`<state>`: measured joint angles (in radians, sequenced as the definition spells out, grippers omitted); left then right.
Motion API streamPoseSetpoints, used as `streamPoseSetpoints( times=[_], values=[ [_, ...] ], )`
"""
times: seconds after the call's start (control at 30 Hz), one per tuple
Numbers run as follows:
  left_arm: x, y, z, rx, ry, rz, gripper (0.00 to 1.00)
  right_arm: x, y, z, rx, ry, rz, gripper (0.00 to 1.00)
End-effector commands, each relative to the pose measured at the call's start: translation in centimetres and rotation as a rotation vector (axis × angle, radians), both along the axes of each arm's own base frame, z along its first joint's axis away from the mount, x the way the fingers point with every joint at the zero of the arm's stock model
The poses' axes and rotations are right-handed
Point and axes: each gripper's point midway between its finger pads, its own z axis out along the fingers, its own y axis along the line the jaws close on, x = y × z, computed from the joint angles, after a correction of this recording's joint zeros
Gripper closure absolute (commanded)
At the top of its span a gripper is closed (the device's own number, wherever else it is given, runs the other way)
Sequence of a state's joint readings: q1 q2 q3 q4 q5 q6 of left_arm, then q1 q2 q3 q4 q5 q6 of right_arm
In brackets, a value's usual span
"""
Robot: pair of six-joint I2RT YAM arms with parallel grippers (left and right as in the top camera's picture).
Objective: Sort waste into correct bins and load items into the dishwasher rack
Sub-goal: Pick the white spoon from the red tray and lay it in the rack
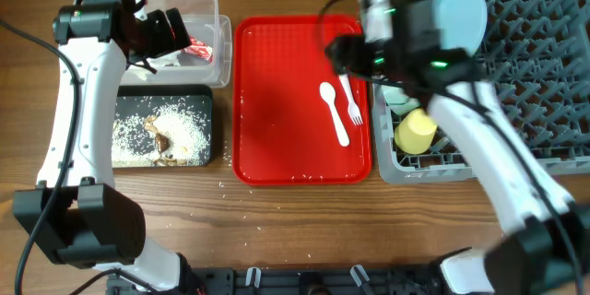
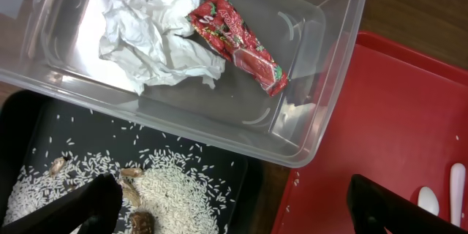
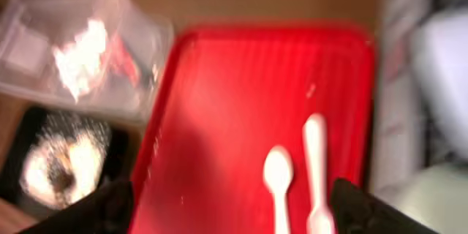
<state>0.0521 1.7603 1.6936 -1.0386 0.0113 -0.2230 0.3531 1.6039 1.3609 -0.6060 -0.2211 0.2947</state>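
Both grippers gape, empty. Ahead of left gripper (image 2: 232, 203): napkin (image 2: 157, 33), wrapper (image 2: 238, 40) in clear tub (image 2: 316, 14). Between right gripper (image 3: 232, 203) fingers: spoon (image 3: 278, 177), fork (image 3: 315, 153) on red tray (image 3: 219, 110).

white arm links (image 1: 69, 120), black joints (image 1: 81, 24), thin black cables (image 1: 28, 37), green light (image 1: 441, 64)

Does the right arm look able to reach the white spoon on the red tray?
Probably yes: the spoon lies uncovered on the red tray, and the right end effector hovers open nearby.
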Motion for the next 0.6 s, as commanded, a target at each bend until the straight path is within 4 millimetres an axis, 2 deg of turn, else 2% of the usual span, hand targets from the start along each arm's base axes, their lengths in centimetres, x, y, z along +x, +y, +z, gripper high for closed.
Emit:
streamPoseSetpoints(
  times=[0.0, 0.07, 0.1, 0.3, 0.37, 0.43, 0.57],
  values=[
    [0.2, 0.2, 1.6, 0.014, -0.042, 0.002, 0.00, -0.8, 1.7, -6.9, -0.110, 0.153, 0.012, 0.17],
    [0.2, 0.2, 1.6, 0.014, -0.042, 0.002, 0.00, -1.0, 1.9, -10.2, -0.143, 0.230, 0.018, 0.21],
    [0.2, 0.2, 1.6, 0.014, -0.042, 0.002, 0.00, -1.4, 1.7, -13.5, -0.177, 0.306, 0.020, 0.25],
    [0.2, 0.2, 1.6, 0.014, -0.042, 0.002, 0.00, -2.0, 1.5, -19.1, -0.230, 0.411, 0.031, 0.28],
    [0.2, 0.2, 1.6, 0.014, -0.042, 0.002, 0.00, -1.9, 1.5, -20.5, -0.241, 0.419, 0.045, 0.29],
    [0.2, 0.2, 1.6, 0.014, -0.042, 0.002, 0.00, -1.6, 1.5, -21.0, -0.246, 0.412, 0.043, 0.29],
    [0.2, 0.2, 1.6, 0.014, -0.042, 0.002, 0.00, -0.6, 1.7, -20.8, -0.241, 0.368, 0.034, 0.32]
  ],
)
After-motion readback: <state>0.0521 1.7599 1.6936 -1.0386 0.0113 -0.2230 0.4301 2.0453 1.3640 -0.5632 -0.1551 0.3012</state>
